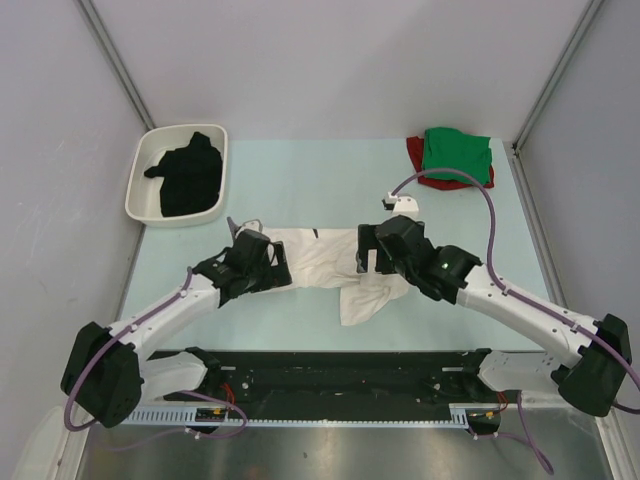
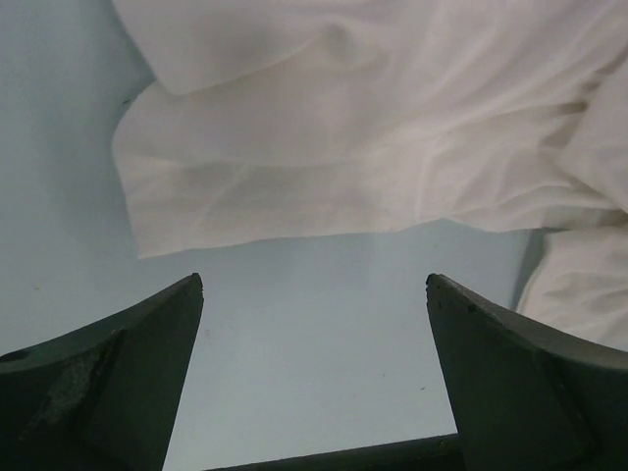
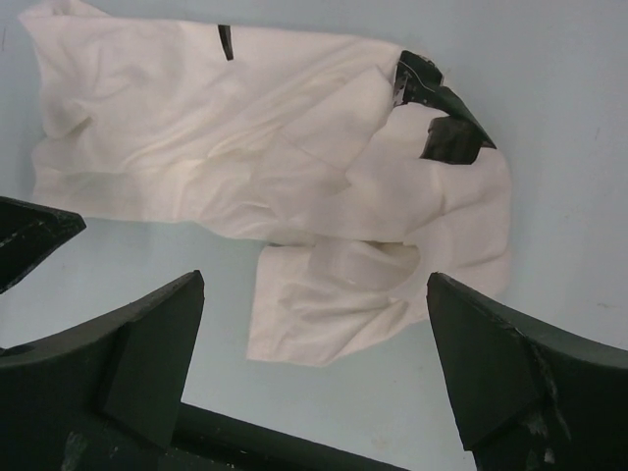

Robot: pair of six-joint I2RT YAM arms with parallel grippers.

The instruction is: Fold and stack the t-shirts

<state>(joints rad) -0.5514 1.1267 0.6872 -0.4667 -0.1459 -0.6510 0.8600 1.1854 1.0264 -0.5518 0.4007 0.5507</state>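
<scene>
Upper right: green shirt [image 1: 457, 152] stacked on red shirt [image 1: 415, 155]. Centre: white shirt [image 1: 320, 260] part-folded, rumpled. Upper left: black shirt [image 1: 190, 176] left unfolded in tray [image 1: 135, 192]. Spread, empty: left fingers [image 2: 118, 373], right fingers [image 3: 128, 363].

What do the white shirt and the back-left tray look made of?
White t-shirt: thin soft cloth, probably cotton knit, matte; it lies limp with fine creases and folded layers. Tray: likely moulded plastic, smooth white with a slight sheen; rounded corners and an even, rigid rim.
</scene>
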